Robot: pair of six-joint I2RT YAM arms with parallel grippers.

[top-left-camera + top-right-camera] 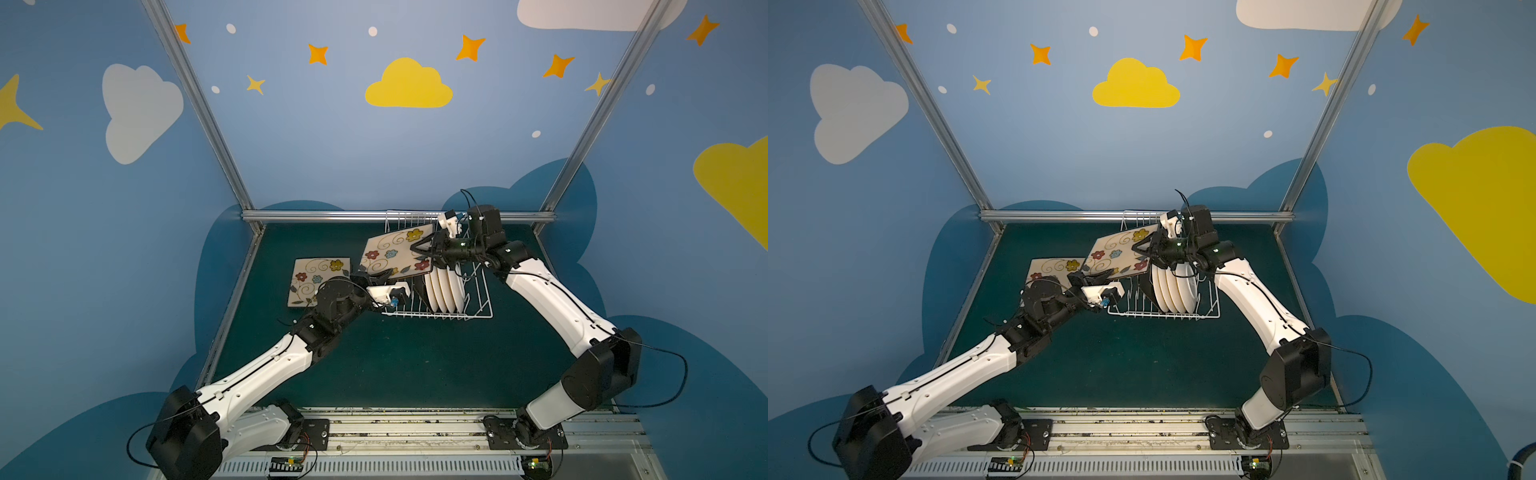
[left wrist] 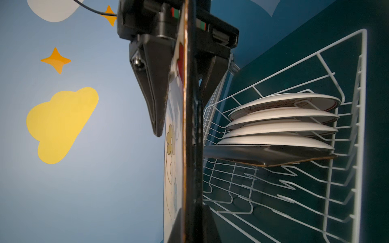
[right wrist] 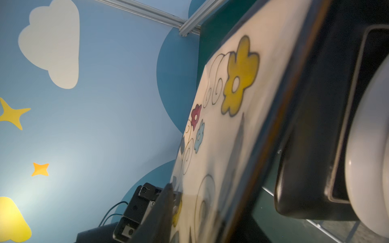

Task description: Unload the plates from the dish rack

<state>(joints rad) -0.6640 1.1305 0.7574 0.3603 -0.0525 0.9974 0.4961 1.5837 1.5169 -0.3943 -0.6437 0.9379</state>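
Plate, square, cream, flowered, black-backed. Left gripper clamps it; right gripper straddles its edge, grip unclear. Round plates' print illegible.

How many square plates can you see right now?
3 square plates: one on the table, one between the left gripper and right gripper, one standing in the dish rack against the round plates. Others may be hidden.

White arm shells, black joints, thin black cables, tapered black jaws
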